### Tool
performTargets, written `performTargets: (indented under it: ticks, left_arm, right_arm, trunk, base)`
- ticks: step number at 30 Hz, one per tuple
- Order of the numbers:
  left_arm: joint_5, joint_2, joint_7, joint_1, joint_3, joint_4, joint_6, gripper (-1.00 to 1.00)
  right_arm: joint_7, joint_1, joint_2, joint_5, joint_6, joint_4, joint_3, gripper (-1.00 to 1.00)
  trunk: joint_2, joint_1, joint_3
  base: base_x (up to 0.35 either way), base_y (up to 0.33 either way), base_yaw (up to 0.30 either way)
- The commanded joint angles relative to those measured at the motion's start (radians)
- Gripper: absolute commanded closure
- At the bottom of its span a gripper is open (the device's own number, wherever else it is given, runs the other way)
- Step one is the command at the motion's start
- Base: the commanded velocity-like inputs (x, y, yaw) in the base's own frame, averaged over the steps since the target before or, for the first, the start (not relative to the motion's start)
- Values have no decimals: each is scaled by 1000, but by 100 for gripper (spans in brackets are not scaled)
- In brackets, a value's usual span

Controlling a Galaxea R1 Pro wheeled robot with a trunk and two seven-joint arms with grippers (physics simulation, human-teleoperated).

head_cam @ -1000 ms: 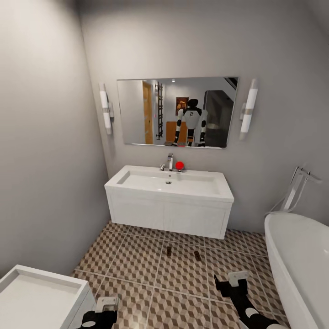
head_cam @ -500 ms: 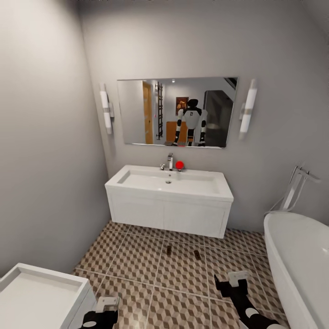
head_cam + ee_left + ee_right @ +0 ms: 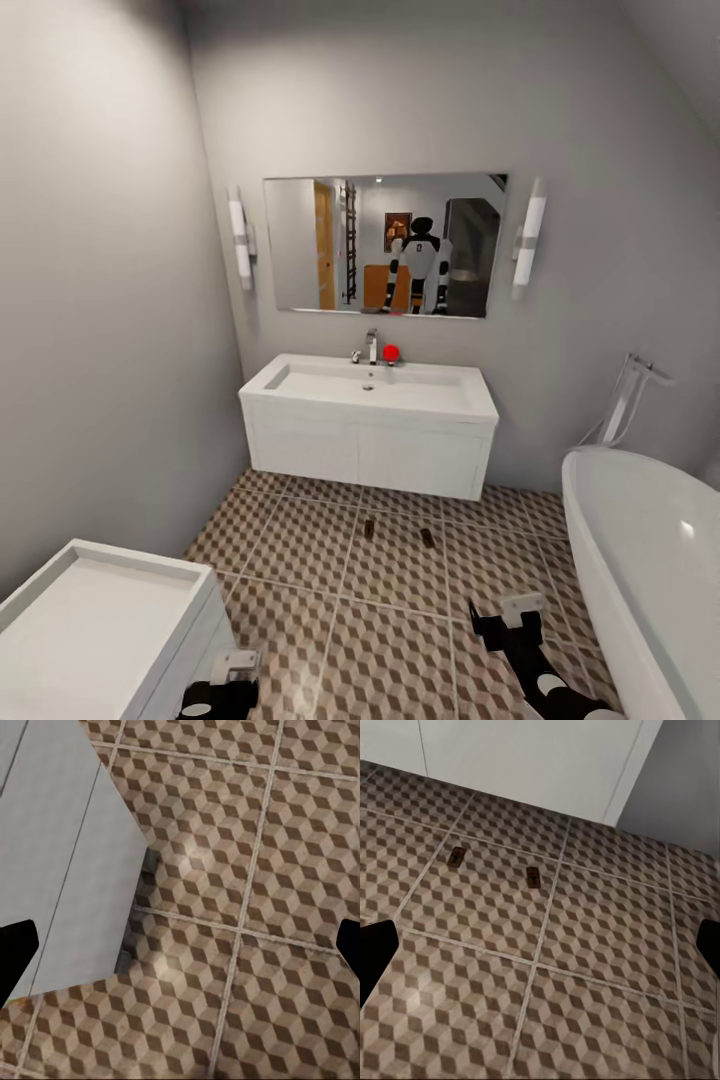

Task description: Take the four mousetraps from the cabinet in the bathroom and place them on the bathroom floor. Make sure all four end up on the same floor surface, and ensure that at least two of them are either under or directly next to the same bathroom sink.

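On the bathroom floor (image 3: 300,545) before the bathroom sink (image 3: 368,435), two mousetraps (image 3: 369,528) (image 3: 427,537) lying apart, left gripper (image 3: 232,672) and right gripper (image 3: 512,620) low, fingers spread wide, holding nothing.

Two mousetraps on the patterned floor before the bathroom sink

The first mousetrap (image 3: 369,529) and the second mousetrap (image 3: 427,538), small dark-and-tan boards, lie flat and apart on the bathroom floor (image 3: 330,610) of brown, beige and white cube-pattern tiles, just in front of the bathroom sink (image 3: 370,425), a wide white wall-hung basin with a boxy front; the right wrist view shows both, with first (image 3: 456,856) and second (image 3: 533,877) on the same tile.
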Motion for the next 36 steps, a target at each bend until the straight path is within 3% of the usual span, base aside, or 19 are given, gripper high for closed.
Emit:
performTargets:
  ticks: [1, 15, 22, 27, 33, 35, 36]
  left_arm:
    - [7, -1, 1, -1, -8, 4, -6, -100]
    - [7, -1, 1, -1, -8, 4, -6, -100]
    - [7, 8, 1, -1, -7, 4, -12, -100]
    - [7, 36, -18, 0, -7, 5, -39, -100]
    - [7, 87, -161, 42, -7, 7, -206, -100]
    - [7, 110, -204, 62, -7, 7, -241, -100]
    - [7, 125, -224, 79, -7, 7, -256, -100]
  right_arm:
    - [-5, 0, 0, -4, -2, 1, 9, -100]
    - [-5, -1, 1, -4, -2, 1, 9, -100]
    - [-3, 0, -3, -4, -6, 1, 8, -100]
    - [1, 0, -21, -4, -7, 1, 9, -100]
    - [10, 23, -30, -3, -11, 1, 9, -100]
    - [12, 40, -30, -2, -34, 1, 9, -100]
    - [22, 61, -33, -1, -82, 1, 9, -100]
  trunk:
    - [-1, 0, -1]
    - [-1, 0, -1]
    - [-1, 0, -1]
    - [-1, 0, -1]
    - [-1, 0, -1]
    - [-1, 0, -1]
    - [-1, 0, -1]
  base:
    - [-335, 0, 0]
    - [-333, 0, 0]
    - [-91, 0, 0]
    - [-11, 0, 0]
    - [-1, 0, 0]
    - [0, 0, 0]
    - [0, 0, 0]
